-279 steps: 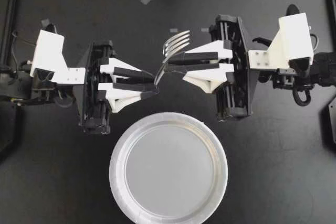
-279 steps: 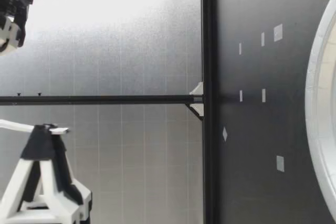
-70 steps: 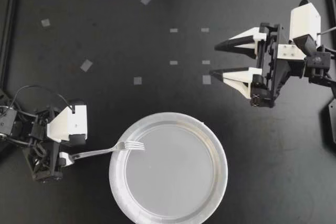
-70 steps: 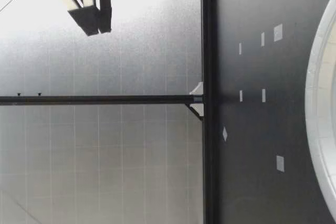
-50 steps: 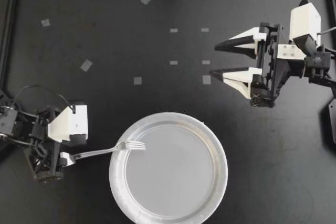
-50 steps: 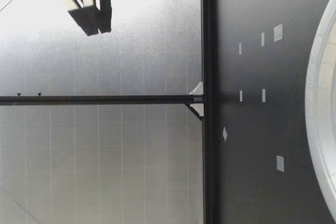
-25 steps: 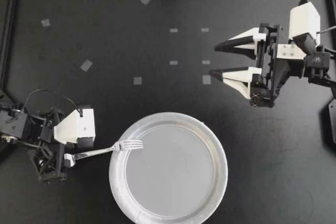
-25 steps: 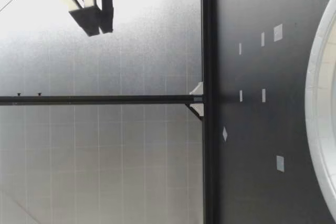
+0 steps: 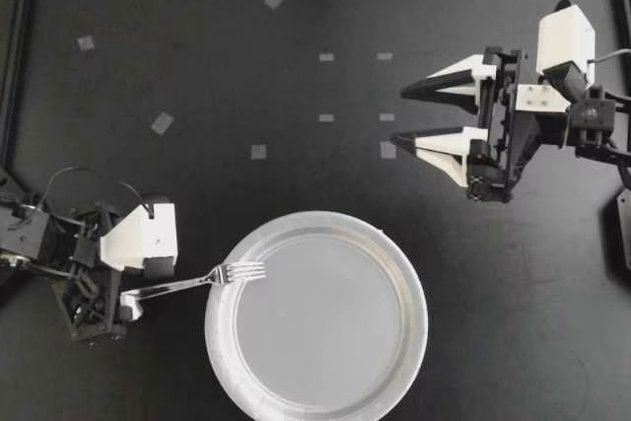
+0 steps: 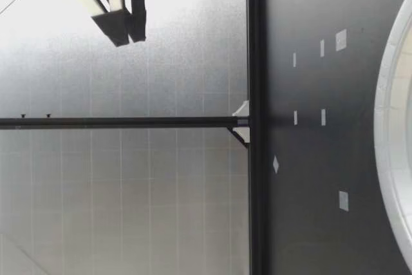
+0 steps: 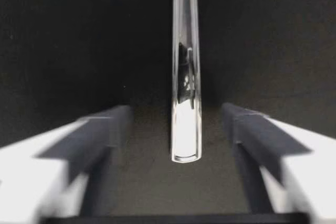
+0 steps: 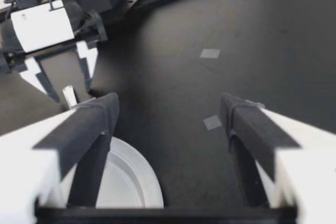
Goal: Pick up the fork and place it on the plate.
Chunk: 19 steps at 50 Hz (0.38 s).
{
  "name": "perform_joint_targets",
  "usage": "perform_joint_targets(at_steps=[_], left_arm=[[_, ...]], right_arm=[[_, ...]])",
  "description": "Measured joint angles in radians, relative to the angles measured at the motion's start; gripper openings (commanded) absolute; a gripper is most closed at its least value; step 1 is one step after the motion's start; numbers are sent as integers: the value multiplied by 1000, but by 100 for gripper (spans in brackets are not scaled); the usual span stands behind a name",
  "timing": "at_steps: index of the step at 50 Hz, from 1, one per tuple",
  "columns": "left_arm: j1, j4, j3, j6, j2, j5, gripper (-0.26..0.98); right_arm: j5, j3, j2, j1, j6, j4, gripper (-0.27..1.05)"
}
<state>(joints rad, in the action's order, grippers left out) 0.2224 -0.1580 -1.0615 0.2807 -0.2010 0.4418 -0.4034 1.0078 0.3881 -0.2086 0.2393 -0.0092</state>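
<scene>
Jaws of the left gripper (image 9: 126, 303) stand spread either side of the fork (image 9: 187, 283) handle, touching neither side. Fork axis runs straight ahead of them, tines on the plate (image 9: 418, 317) rim. Right gripper (image 9: 399, 115), also spread, is well apart.

Top camera hangs overhead, staring straight down, and takes in the table (image 9: 246, 66): plate (image 9: 213, 332), fork (image 9: 192, 281), left gripper (image 9: 126, 301), right gripper (image 9: 399, 115). Low camera sits well above the table top, the plate's rim in view, looking across to the far rail (image 10: 254, 62). Left wrist camera looks down along its fingers (image 11: 79, 145), very close on the fork handle. Right wrist camera looks from farther off across the table, catching plate, fork end and left gripper, same as the top view.
</scene>
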Motion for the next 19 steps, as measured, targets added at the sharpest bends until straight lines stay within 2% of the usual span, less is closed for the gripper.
perform_joint_targets(at_steps=[12,19], left_arm=[[0,6,26,-11,-71,-3,75],[0,54,35,-11,-137,-69,75]], right_arm=[[-2,2,0,0,0,0,71],[-35,2,2,0,0,-26,71]])
